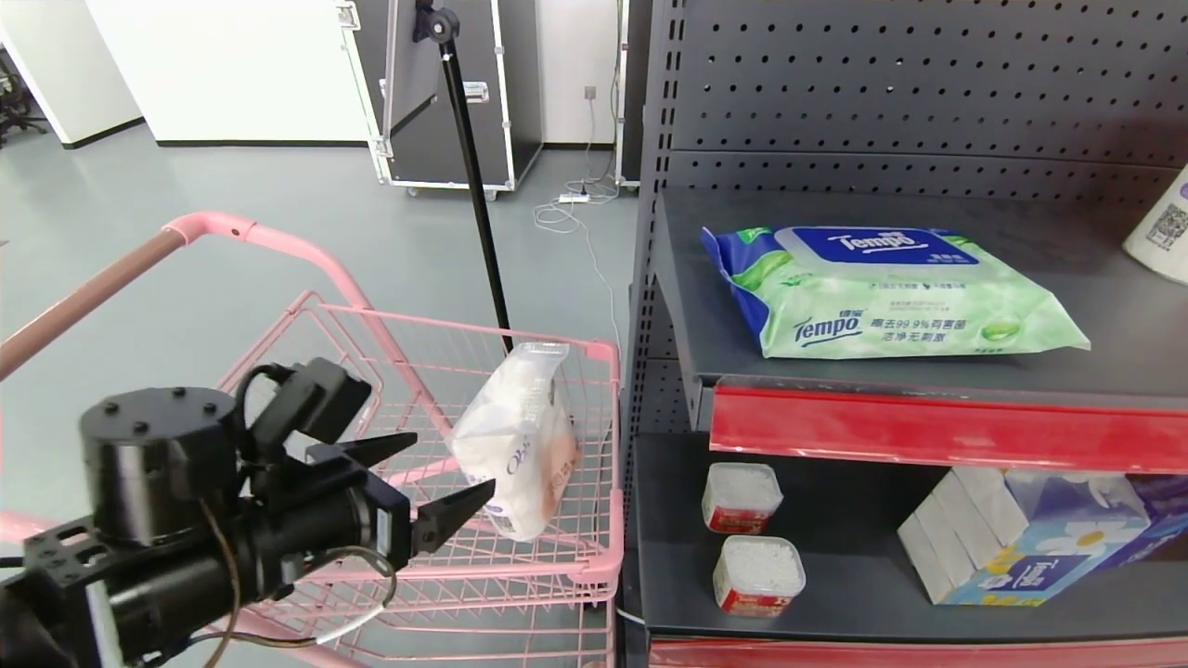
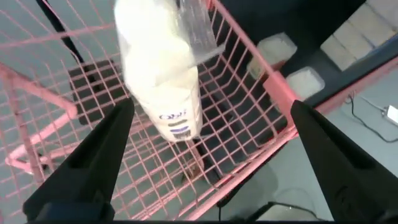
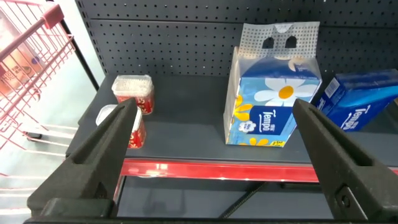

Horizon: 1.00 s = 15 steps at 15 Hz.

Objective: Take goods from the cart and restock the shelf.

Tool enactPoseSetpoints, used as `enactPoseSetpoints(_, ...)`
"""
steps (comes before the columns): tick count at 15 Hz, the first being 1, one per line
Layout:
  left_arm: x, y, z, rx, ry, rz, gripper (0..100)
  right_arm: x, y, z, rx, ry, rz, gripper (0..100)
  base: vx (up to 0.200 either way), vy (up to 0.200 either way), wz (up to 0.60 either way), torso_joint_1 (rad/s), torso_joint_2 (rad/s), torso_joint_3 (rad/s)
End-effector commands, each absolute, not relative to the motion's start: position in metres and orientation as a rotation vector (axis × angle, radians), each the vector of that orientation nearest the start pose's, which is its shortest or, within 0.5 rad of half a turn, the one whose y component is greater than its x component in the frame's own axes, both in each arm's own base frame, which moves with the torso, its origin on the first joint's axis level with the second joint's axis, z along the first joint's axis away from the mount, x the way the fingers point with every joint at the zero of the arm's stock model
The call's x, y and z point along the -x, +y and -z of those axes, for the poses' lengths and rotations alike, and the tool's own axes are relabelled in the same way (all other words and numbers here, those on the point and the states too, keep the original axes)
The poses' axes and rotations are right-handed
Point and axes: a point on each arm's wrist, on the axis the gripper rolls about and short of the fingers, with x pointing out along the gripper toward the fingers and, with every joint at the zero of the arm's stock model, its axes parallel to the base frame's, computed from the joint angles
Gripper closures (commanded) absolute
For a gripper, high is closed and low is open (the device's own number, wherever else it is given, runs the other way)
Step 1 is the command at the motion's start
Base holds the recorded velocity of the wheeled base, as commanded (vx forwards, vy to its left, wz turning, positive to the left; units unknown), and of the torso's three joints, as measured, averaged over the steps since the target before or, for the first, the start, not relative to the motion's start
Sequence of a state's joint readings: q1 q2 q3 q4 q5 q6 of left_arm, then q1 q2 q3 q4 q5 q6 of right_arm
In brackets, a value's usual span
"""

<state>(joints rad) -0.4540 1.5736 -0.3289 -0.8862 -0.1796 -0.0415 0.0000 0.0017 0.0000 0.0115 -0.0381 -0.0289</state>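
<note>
Left gripper (image 1: 453, 462) is spread wide with nothing between its fingers, poised over the pink cart (image 1: 613, 417).

White packet (image 1: 520, 436) is dead ahead of that gripper, just past the fingertips, inside the basket. It stands on end with its long axis near vertical, the crimped top leaning slightly away from the gripper. The lower fingertip overlaps the packet's edge in the head view; contact is possible, but I cannot tell from this angle.

The left wrist view puts the packet ahead and somewhat off-centre, closer to one finger than the other.

The jaws look wider than the packet's narrow side. A short push forward with a little re-centring should bracket it.

Left arm is clearly nearer. Right gripper (image 3: 214, 102) is also spread and empty, and faces the lower board of the shelf (image 1: 835, 566), well apart from the cart.

Beyond the packet:
- the cart's wire wall and rim
- then the shelf upright, close beside it

Lifting needs to clear that rim. A black pole (image 1: 473, 186) rises behind the basket.

Ahead of the right gripper are two small red tubs (image 3: 132, 90) and a blue tissue box (image 3: 273, 106), with bare board between them. A green wipes pack (image 1: 882, 292) lies flat on the board above.
</note>
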Motion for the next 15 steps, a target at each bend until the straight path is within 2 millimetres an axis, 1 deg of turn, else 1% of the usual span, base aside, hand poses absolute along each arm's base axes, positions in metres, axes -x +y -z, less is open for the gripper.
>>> enactPoseSetpoints(1,-0.212,-0.113,-0.086,-0.036,0.523,0.622,0,0.023,-0.001,-0.074,0.029,0.013,0.038,0,0.000,0.000,0.00,0.000,0.00,0.000)
enactPoseSetpoints(4,-0.217,-0.116,-0.078,-0.043,0.555,0.621,0,0.023,-0.001,-0.074,0.029,0.013,0.038,0,0.000,0.000,0.00,0.000,0.00,0.000)
enactPoseSetpoints(6,-0.225,-0.119,-0.074,-0.042,0.540,0.615,0,0.023,-0.001,-0.074,0.029,0.014,0.038,0,0.000,0.000,0.00,0.000,0.00,0.000)
enactPoseSetpoints(11,-0.244,-0.128,-0.057,-0.052,0.514,0.566,0,0.023,-0.001,-0.074,0.029,0.014,0.037,0,0.000,0.000,0.00,0.000,0.00,0.000)
enactPoseSetpoints(15,-0.259,-0.134,-0.052,-0.054,0.504,0.539,0,0.023,-0.001,-0.074,0.029,0.013,0.038,0,0.000,0.000,0.00,0.000,0.00,0.000)
